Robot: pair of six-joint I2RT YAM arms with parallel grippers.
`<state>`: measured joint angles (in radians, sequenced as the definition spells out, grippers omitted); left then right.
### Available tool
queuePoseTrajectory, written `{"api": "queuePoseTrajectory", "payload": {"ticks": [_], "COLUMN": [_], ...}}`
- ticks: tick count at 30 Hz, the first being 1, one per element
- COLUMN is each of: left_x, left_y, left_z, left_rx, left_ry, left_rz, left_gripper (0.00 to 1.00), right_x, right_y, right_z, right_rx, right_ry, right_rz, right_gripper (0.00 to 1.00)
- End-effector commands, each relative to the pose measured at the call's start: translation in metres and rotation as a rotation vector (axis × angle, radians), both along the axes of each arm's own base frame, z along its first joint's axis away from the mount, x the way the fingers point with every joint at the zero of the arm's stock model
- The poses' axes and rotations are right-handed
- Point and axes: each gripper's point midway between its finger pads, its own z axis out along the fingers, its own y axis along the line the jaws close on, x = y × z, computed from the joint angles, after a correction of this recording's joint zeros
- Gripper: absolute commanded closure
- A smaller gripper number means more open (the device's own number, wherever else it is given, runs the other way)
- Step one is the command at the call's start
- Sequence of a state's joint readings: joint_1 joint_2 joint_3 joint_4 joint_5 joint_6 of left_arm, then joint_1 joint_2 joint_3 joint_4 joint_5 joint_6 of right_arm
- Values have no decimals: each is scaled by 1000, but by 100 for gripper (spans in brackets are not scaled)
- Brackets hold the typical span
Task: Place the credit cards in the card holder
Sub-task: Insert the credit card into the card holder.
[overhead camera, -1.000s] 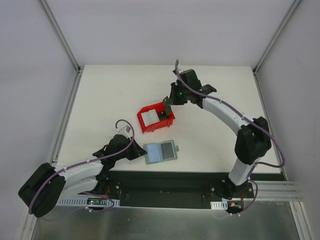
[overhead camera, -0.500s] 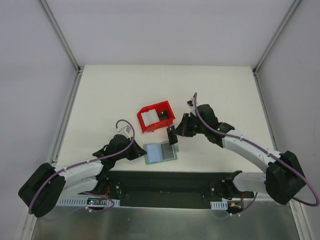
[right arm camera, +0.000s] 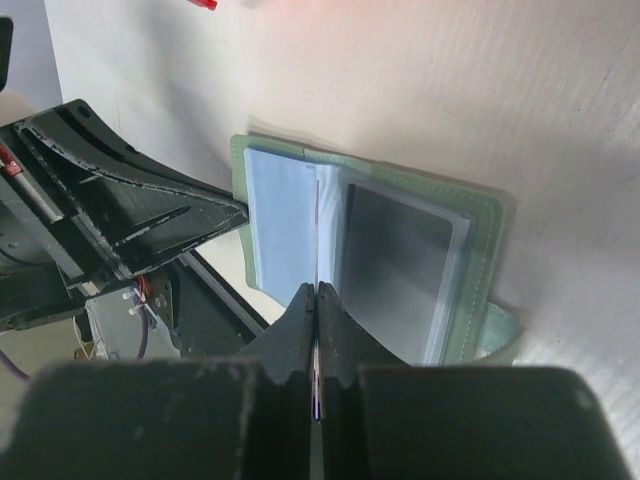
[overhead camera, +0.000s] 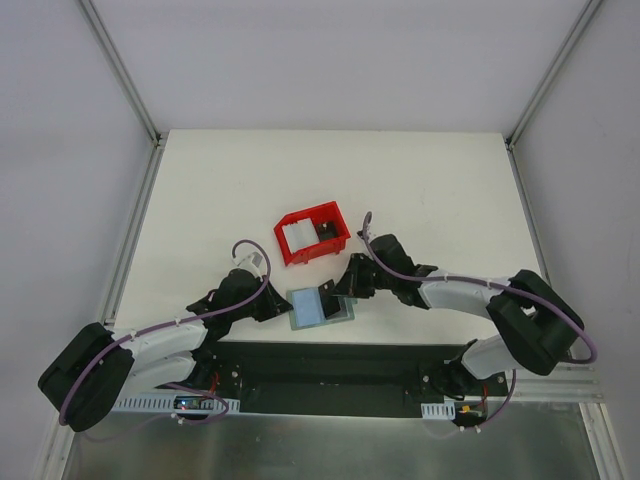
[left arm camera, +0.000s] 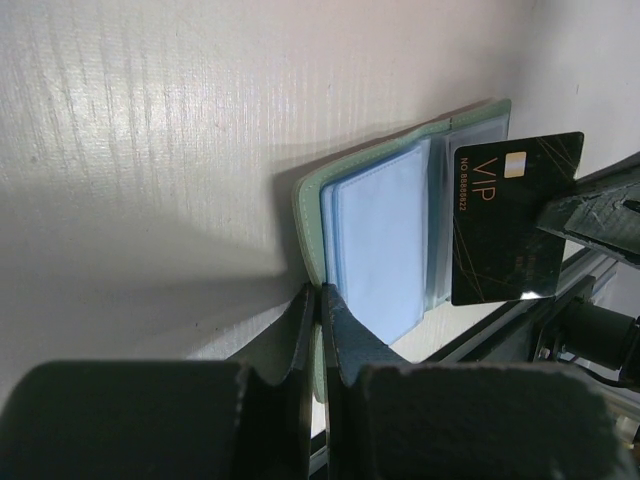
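Note:
The card holder [overhead camera: 322, 305] lies open near the table's front edge, grey-green with blue-grey pockets. My left gripper [overhead camera: 277, 304] is shut on its left edge; in the left wrist view the fingers [left arm camera: 320, 300] pinch the green cover [left arm camera: 304, 215]. My right gripper [overhead camera: 338, 290] is shut on a dark credit card [overhead camera: 327, 293] marked VIP [left arm camera: 510, 220], held on edge over the middle fold of the open holder. In the right wrist view the card shows as a thin line [right arm camera: 317, 225] between the blue pocket [right arm camera: 280, 220] and the grey pocket [right arm camera: 395, 260]. More cards, pale [overhead camera: 293, 235] and dark [overhead camera: 326, 231], lie in the bin.
A red plastic bin [overhead camera: 312, 218] stands just behind the holder, mid-table. The black base rail [overhead camera: 330, 360] runs right along the holder's near side. The left gripper's black body [right arm camera: 120, 205] sits close beside the holder.
My right arm has swung from the red bin down to the open holder, carrying the dark card. The left gripper has kept its hold on the holder's edge.

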<state>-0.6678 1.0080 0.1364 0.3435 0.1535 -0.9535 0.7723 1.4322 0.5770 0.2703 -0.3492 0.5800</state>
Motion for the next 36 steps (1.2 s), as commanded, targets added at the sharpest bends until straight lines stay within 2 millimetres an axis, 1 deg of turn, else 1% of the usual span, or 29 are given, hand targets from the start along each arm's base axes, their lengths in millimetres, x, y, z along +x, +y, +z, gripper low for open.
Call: {"api": "queuePoseTrajectory", "payload": {"ticks": [1, 4, 10, 14, 18, 27, 36], "left_x": [2, 2, 2, 3, 2, 4, 3], "left_y": [-1, -1, 1, 2, 2, 1, 0], "left_z": [2, 1, 0, 1, 1, 2, 0], "left_rx": [12, 14, 26, 27, 28, 28, 28], "left_ry": [0, 3, 2, -5, -5, -6, -3], "left_rz": [-4, -2, 0, 7, 3, -1, -4], "left_gripper": [100, 100, 100, 100, 100, 100, 100], "right_x": [6, 4, -1, -8, -9, 0, 11], "right_y": [14, 15, 7, 6, 3, 7, 4], "right_z": [6, -1, -22, -34, -43, -40, -35], "right_rx": [76, 74, 26, 11, -6, -2, 10], "right_ry": [-23, -11, 1, 30, 36, 29, 21], "right_rz": [6, 15, 27, 50, 49, 19, -49], "right_gripper": [100, 100, 99, 100, 100, 100, 100]}}
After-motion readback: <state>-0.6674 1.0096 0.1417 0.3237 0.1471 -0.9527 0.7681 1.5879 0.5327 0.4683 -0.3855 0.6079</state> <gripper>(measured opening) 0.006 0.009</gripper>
